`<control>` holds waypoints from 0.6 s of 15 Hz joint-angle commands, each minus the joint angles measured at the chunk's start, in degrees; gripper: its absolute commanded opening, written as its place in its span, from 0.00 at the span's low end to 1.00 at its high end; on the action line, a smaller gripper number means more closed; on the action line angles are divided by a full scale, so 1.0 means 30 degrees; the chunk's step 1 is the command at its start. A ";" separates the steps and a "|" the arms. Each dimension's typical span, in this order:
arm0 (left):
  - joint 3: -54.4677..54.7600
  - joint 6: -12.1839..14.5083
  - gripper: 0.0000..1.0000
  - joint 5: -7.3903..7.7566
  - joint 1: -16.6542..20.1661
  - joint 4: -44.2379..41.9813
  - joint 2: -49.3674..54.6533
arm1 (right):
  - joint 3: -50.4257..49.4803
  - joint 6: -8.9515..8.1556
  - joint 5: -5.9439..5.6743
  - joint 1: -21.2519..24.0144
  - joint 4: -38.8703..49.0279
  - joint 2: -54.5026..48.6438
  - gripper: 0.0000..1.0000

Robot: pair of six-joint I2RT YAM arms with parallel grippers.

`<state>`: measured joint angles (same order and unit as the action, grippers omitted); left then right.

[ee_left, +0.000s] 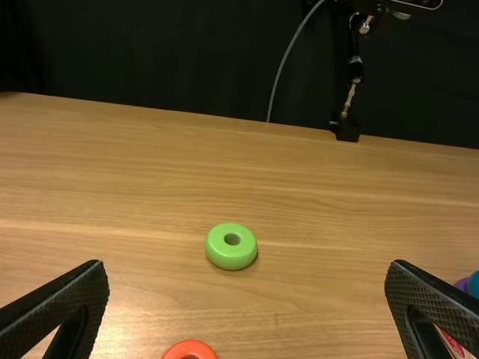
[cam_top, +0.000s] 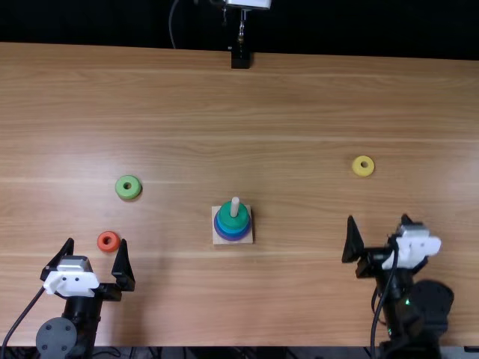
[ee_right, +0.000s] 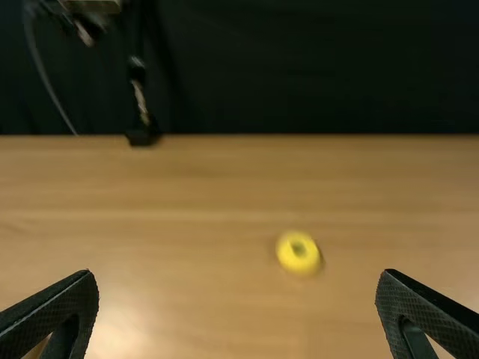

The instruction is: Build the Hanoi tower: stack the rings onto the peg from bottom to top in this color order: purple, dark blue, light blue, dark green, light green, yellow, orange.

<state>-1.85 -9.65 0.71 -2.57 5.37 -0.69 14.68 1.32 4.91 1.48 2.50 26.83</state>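
1. Hanoi tower (cam_top: 242, 226) sits mid-table, toward the near side: sq. pale wood base (cam_top: 218, 237), upright peg (cam_top: 235, 205), purple/blue rings at bottom, lt. blue above, dk. green ring (cam_top: 227, 218) on top.
2. Table (cam_top: 299, 97): lt. brown wood, grain streaks running side to side, soft glare patches nr. the fingers in both wrist views.
3. Lt. green ring (cam_top: 128, 188) lies flat L of tower, well apart from it; orange ring (cam_top: 108, 241) is flat too, nearer the table's near edge. Yellow ring (cam_top: 363, 166) is flat on the R side, farther out than tower.
4. L gripper (cam_top: 97, 241): fingers spread wide, orange ring about btwn. the tips as seen from top.
5. R gripper (cam_top: 378, 218): fingers spread wide too, on the near side of yellow ring.
6. Room: black backdrop (cam_top: 359, 26) behind the far edge. Black stand foot (cam_top: 240, 60) at that edge, w/ metal rod up to a pale unit (cam_top: 251, 4); thin grey cable (cam_top: 171, 26) hangs L of it.
7. Dk. cables (cam_top: 108, 351) at near edge, by L arm.
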 commanded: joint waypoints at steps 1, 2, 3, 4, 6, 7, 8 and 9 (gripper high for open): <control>0.0616 0.0158 1.00 0.0291 0.0124 0.0039 0.0229 | -0.1582 -0.0089 -0.0054 0.0153 -0.0011 -0.3142 1.00; 0.0616 0.0158 1.00 0.0291 0.0124 0.0039 0.0229 | -0.2490 -0.0089 -0.0124 0.0153 -0.0081 -0.4988 1.00; 0.0616 0.0158 1.00 0.0291 0.0124 0.0039 0.0229 | -0.3164 -0.0089 -0.0159 0.0153 -0.0081 -0.6277 1.00; 0.0616 0.0158 1.00 0.0291 0.0124 0.0039 0.0229 | -0.3545 -0.0054 -0.0265 0.0153 -0.0117 -0.7039 1.00; 0.0616 0.0158 1.00 0.0291 0.0124 0.0039 0.0229 | -0.3984 0.0016 -0.0722 0.0153 -0.0117 -0.7303 1.00; 0.0616 0.0158 1.00 0.0291 0.0124 0.0039 0.0229 | -0.4160 0.0016 -0.0792 0.0153 -0.0117 -0.7332 1.00; 0.0616 0.0158 1.00 0.0291 0.0124 0.0039 0.0229 | -0.4424 0.0016 -0.0792 0.0153 -0.0117 -0.7537 1.00; 0.0616 0.0158 1.00 0.0291 0.0124 0.0039 0.0229 | -0.4511 -0.0019 -0.0792 0.0153 -0.0222 -0.8006 1.00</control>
<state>-1.85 -9.63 0.69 -2.59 5.41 -0.67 1.96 1.39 3.38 1.54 1.21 4.21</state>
